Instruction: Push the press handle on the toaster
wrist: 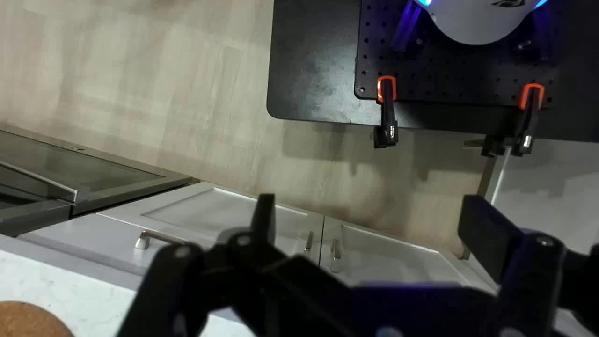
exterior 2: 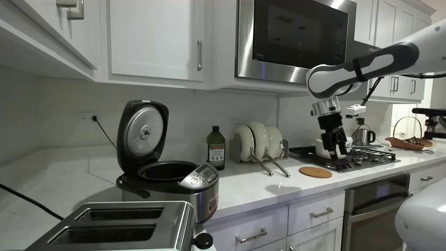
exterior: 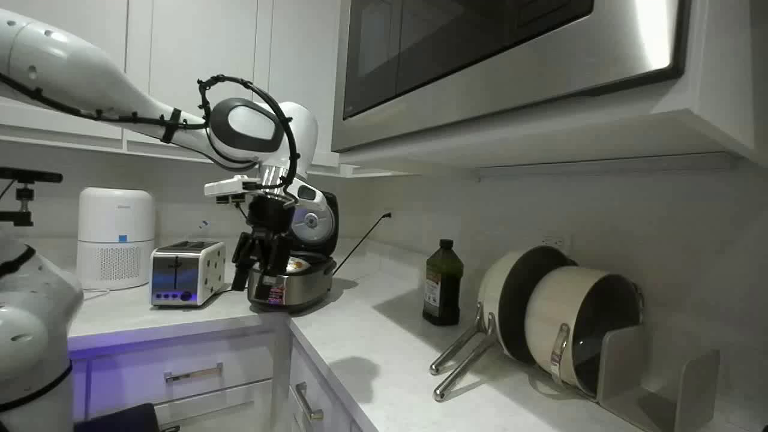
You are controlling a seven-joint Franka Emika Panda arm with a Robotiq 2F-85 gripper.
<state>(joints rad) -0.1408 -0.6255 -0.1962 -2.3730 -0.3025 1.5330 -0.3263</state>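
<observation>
The toaster [exterior: 213, 270] stands on the counter in an exterior view, silver with a bluish-grey front panel [exterior: 165, 276]. Its top with two slots fills the near corner of an exterior view [exterior 2: 115, 223]. A black knob, the press handle [exterior 2: 203, 241], sticks out from its front near the top. My gripper [exterior: 257, 279] hangs pointing down; it also shows in an exterior view [exterior 2: 338, 153], well away from the toaster, over the stove side. In the wrist view the fingers [wrist: 369, 210] are spread apart with nothing between them. The toaster is out of the wrist view.
A steel cooker [exterior 2: 205, 197] with its lid [exterior 2: 144, 132] raised stands beside the toaster. A white cylindrical appliance [exterior: 117, 240] is behind it. A dark bottle [exterior: 443, 285] and racked pans [exterior: 558, 318] line the wall. A microwave [exterior: 468, 78] hangs above. A cork mat [exterior 2: 315, 172] lies near the stove.
</observation>
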